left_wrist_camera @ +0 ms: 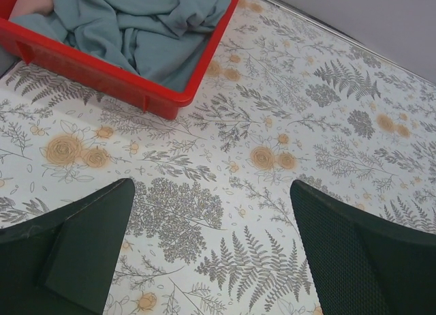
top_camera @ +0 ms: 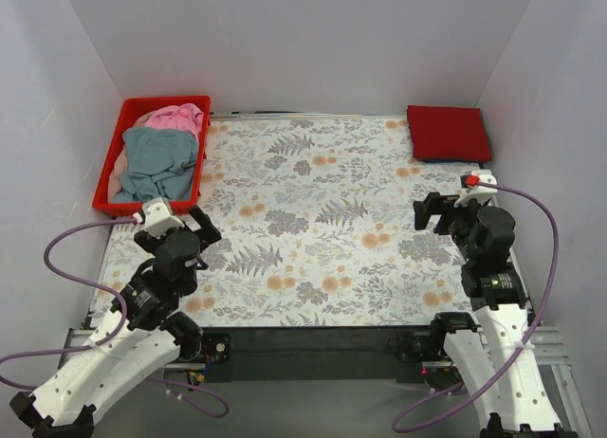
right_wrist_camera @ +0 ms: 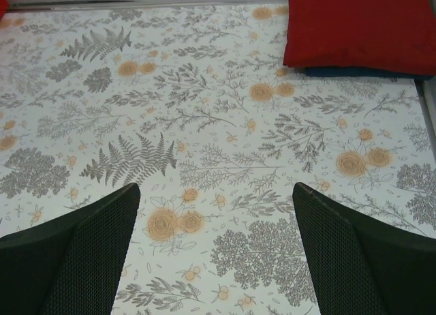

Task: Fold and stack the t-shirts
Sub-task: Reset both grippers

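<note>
A folded dark red t-shirt [top_camera: 448, 133] lies at the far right corner on top of a navy blue one [right_wrist_camera: 361, 72], whose edge peeks out below the red t-shirt [right_wrist_camera: 357, 25]. A crumpled grey-blue t-shirt [top_camera: 159, 163] and a pink one [top_camera: 176, 118] fill the red basket [top_camera: 119, 144] at the far left. My left gripper [top_camera: 176, 222] hovers open just in front of the basket, with nothing between its fingers [left_wrist_camera: 82, 247]. On the right side my right gripper [top_camera: 436, 211] stands open and empty, short of the folded stack. The grey-blue t-shirt [left_wrist_camera: 136, 22] shows in the left wrist view.
The table carries a floral-patterned cloth [top_camera: 313, 229]. White walls close in on three sides. The basket's red rim [left_wrist_camera: 102, 73] lies close ahead of the left gripper. Purple cables loop beside both arms.
</note>
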Robot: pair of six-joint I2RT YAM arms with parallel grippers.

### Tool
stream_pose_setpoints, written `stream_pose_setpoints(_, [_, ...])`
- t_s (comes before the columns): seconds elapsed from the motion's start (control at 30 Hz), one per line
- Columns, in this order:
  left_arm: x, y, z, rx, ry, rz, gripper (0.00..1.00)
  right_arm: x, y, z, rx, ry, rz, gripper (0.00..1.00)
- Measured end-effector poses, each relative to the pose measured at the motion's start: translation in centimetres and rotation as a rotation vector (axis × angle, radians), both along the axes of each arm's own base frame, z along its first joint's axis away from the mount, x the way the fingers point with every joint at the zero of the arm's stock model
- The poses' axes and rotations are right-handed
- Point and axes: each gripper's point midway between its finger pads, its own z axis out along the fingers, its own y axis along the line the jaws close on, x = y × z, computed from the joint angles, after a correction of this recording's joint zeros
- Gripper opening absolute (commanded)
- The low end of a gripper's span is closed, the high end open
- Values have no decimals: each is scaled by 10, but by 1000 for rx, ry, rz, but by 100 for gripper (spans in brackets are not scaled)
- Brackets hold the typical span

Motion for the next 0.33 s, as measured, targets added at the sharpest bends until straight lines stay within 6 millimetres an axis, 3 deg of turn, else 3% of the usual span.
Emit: stream_pose_setpoints(0.33, [11,-4,-22,34,52,45,98,-3,0,23,-14,-110,2,98])
